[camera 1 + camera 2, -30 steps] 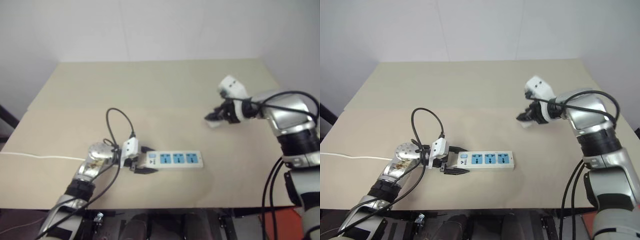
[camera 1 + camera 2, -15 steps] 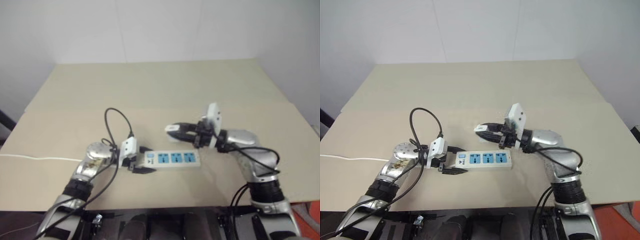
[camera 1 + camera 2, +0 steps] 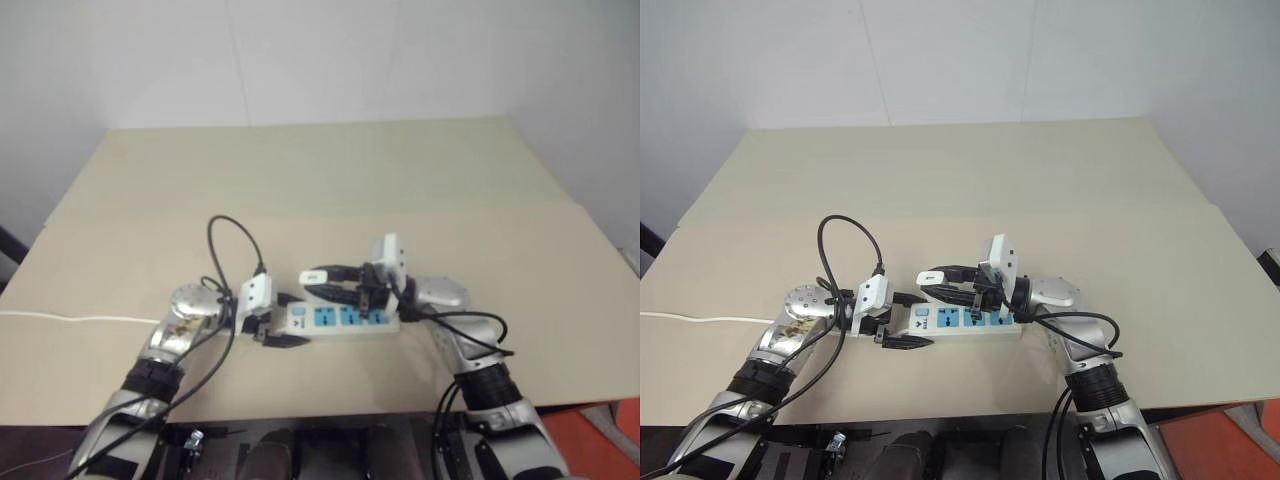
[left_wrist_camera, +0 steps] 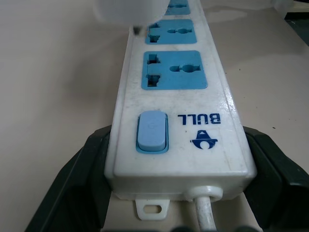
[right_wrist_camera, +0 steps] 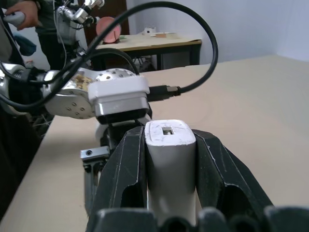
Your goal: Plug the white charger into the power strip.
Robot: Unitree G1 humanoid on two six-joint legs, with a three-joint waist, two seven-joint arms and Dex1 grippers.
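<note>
So my right gripper (image 3: 932,283) is clamped on the white charger (image 5: 170,159) just above the power strip (image 4: 176,121), whose switch end my left gripper (image 3: 908,320) straddles.

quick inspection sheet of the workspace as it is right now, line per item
surface: tan table, bare apart from the job's things
job's things: power strip flat on the table; white charger above it, not plugged in
clutter: nothing seen
grippers: left gripper brackets the strip's switch end; right gripper shut on the charger
cables: black cable loops over the left wrist; thin white cord runs off the table's left edge
surroundings: white wall; second table and a person's hand in the right wrist view
</note>
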